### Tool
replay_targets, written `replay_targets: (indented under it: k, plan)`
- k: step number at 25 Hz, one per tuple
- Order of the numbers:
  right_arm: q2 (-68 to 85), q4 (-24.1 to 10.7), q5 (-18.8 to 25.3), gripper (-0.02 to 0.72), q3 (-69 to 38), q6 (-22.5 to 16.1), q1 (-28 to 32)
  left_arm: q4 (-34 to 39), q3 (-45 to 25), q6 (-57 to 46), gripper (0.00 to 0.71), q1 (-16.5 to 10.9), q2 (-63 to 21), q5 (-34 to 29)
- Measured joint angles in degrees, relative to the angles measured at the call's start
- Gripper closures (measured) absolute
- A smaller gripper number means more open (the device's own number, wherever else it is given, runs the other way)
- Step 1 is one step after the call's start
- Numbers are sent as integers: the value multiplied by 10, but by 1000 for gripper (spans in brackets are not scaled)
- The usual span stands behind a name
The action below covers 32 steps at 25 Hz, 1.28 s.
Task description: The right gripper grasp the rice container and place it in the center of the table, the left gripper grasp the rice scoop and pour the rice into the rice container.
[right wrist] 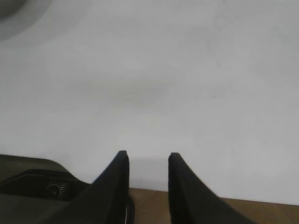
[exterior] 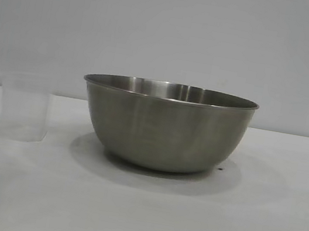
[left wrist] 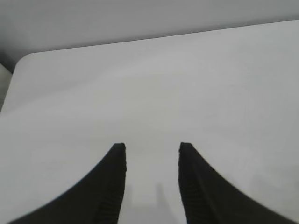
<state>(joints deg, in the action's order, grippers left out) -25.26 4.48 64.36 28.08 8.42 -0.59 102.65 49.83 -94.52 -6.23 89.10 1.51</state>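
The rice container (exterior: pixel 165 126), a large steel bowl, stands upright near the middle of the white table (exterior: pixel 137 219). The rice scoop (exterior: pixel 21 106), a clear plastic cup with a side handle, stands upright to its left, apart from it. The rice is out of view. Neither arm appears in the exterior view. My left gripper (left wrist: pixel 152 145) is open over bare table with nothing between its fingers. My right gripper (right wrist: pixel 148 154) is also open and holds nothing, hovering at the table's edge.
A small dark speck (exterior: pixel 220 168) lies beside the bowl's right base. In the left wrist view a rounded table corner (left wrist: pixel 23 60) meets the grey wall. Below the right gripper, a brown surface (right wrist: pixel 233 211) and dark hardware (right wrist: pixel 46 187) lie past the table edge.
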Motion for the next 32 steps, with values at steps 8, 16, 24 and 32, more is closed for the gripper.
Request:
replay_targets:
  k: [8, 16, 24, 32]
  plan:
    - [0, 0, -1, 496, 0, 0, 0, 0, 0, -22, 484, 0, 0, -2]
    - [0, 0, -1, 496, 0, 0, 0, -27, 0, -34, 484, 0, 0, 4]
    - [0, 0, -1, 496, 0, 0, 0, -408, 0, 360, 484, 0, 0, 4]
    - [0, 0, -1, 496, 0, 0, 0, -749, 0, 718, 484, 0, 0, -3]
